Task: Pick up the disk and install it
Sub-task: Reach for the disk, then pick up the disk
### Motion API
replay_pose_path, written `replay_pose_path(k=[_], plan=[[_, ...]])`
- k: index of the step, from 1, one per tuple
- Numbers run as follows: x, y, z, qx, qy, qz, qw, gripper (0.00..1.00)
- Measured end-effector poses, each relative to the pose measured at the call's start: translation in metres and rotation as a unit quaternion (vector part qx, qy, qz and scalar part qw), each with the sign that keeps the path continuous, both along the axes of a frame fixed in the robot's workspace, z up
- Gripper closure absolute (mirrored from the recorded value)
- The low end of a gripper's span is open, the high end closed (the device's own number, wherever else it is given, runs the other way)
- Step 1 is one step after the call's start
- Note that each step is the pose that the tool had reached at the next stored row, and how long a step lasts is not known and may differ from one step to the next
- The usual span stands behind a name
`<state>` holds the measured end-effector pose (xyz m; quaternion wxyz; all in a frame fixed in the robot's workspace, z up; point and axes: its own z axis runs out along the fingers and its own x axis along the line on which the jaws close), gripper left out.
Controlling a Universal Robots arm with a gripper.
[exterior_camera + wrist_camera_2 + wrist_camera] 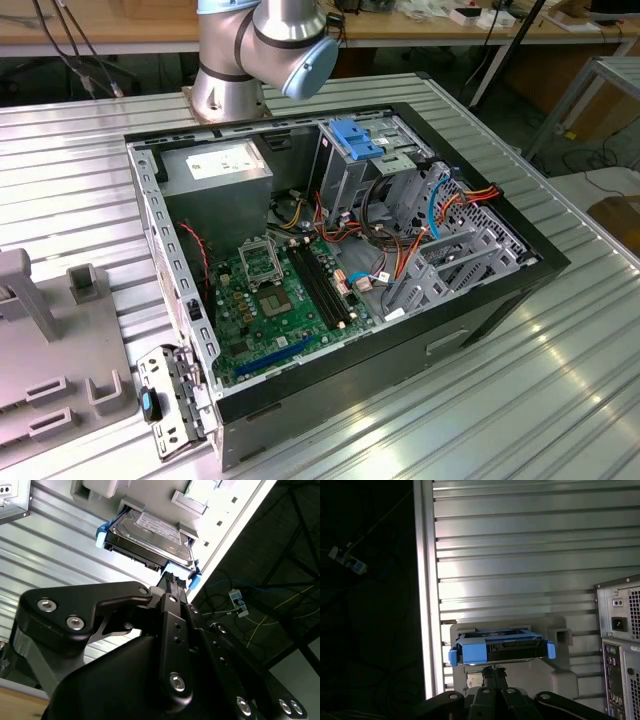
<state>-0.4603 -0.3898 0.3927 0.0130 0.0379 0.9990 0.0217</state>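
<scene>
The disk (150,532), a grey metal drive with a white label and blue carrier rails, lies against a pale grey holder (100,490) on the ribbed metal table. In the first wrist view the disk (501,650) shows edge-on, its blue rails sticking out at both ends, in front of the holder (560,672). My gripper (172,580) hovers well above the disk; its black linkage fills the foreground. In the first wrist view the gripper (495,671) sits just under the disk's middle. It is shut on nothing.
The open computer case (520,290) lies on the table with its motherboard (280,300), drive cage with a fixed blue bracket (355,135) and power supply box (215,165) exposed. The arm's base (230,90) stands behind it. The case's rear panel (620,645) is near the holder. The table edge (426,605) is close.
</scene>
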Motion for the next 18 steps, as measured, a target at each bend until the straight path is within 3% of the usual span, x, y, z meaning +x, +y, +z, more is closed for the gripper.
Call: replay_pose_path(k=[8,13,18], plan=[[-0.0001,0.0,0.0,0.0,0.0,0.002,1.0,0.89],[-0.0001,0.0,0.0,0.0,0.0,0.043,0.9991,0.89],[-0.0001,0.0,0.0,0.0,0.0,0.067,0.9978,0.89]])
